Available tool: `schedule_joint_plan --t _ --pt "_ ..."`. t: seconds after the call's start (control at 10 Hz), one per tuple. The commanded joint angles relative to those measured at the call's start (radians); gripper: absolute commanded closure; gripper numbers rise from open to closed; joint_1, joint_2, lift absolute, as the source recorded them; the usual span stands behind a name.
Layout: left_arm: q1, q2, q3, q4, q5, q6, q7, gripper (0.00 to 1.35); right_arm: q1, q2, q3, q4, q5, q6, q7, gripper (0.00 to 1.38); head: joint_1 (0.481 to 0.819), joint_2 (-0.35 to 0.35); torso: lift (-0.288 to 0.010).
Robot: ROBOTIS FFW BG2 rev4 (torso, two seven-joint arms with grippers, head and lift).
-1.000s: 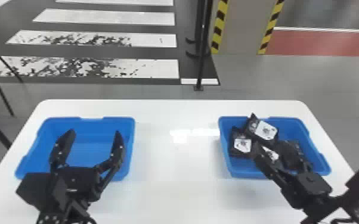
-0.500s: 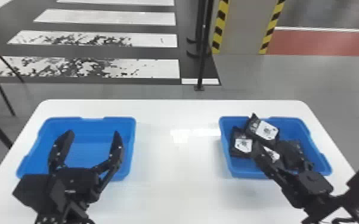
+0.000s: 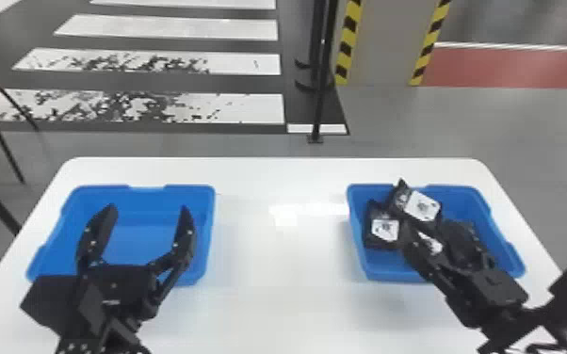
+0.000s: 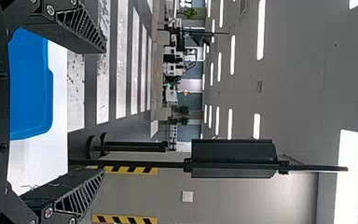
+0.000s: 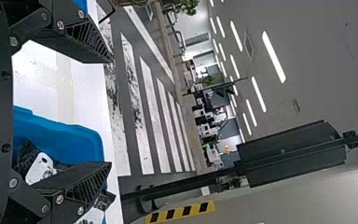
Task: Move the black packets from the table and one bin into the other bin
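Head view, white table (image 3: 282, 301), striped floor (image 3: 183, 28) behind

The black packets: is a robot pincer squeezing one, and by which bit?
Nothing is held. The left pincer and the right pincer are open, and the black packets lie in the right bin.

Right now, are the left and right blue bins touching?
Apart. The head view shows it: a wide bare stretch of white tabletop runs between the left bin and the right bin.
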Motion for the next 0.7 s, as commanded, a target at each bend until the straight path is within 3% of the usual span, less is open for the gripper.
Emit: schedule_joint_plan --t 0.0,0.6 --pt "0.000 0.000 0.001 0.000 0.001 0.000 0.000 0.13 0.000 0.001 0.000 -0.002 0.000 0.000 0.000 0.26 0.695 -0.048 -0.110" --pt "0.000 0.000 0.001 0.000 0.001 0.000 0.000 0.13 0.000 0.000 0.002 -0.004 0.002 -0.002 0.000 0.26 0.695 -0.046 -0.110"
